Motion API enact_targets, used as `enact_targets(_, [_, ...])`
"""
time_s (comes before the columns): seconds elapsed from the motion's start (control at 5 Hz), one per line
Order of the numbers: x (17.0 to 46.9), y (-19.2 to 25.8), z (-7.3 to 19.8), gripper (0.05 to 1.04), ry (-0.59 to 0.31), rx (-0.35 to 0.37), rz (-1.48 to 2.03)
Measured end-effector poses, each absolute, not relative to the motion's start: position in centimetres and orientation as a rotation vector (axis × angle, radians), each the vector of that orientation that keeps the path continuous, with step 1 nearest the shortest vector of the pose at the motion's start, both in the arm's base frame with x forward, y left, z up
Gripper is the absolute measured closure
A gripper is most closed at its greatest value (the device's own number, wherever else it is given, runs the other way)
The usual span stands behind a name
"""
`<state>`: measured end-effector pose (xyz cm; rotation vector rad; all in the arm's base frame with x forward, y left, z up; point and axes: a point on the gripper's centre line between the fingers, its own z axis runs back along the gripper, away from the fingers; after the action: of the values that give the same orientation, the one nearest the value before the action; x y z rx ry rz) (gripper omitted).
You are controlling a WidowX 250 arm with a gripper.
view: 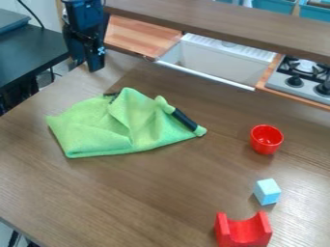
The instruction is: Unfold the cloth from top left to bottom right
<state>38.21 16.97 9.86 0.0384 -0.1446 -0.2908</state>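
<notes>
Lying left of the red bowl [266, 139], well apart from it, the green cloth [97, 128] sat on the wooden table [161, 193] in a rumpled fold, with a raised peak at its far edge. Also relative to the bowl: blue cube [267, 191] just nearer the camera, red notched block [243, 230] beyond that, sink [222, 60] behind and to the left. Green-and-black stick [185, 119] lay along the cloth's bowl-facing edge, exact type unclear. Dark item [111, 94] poked out at the cloth's far edge, identity unclear.

Black gripper [89, 63] hung far to the left of the bowl and farther back, apart from the cloth. Whether the claw was wide or narrow, could not tell; no cloth in it.

Handling, judged: light, soft, floppy, not fragile, probably a bit grippy rather than slippery. Best hold looked like the loose top layer near the peak, or the upper-left edge if that layer came free. Pinching shallow seemed right, since a deep bite could catch both layers and drag the whole bundle. A low pull toward the camera side of the bowl would likely open it. Stick could snag or roll; the cube could get swept too.
</notes>
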Motion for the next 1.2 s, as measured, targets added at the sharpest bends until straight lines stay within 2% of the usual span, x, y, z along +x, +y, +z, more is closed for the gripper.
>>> enact_targets(0.4, [38.6, 16.6, 6.7, 0.083, -0.060, -0.054, -0.245])
enact_targets(0.8, [40.8, 16.6, 4.2, 0.083, -0.045, -0.135, -0.166])
enact_targets(1.2, [41.3, 16.7, 3.0, 0.083, -0.040, -0.140, -0.145])
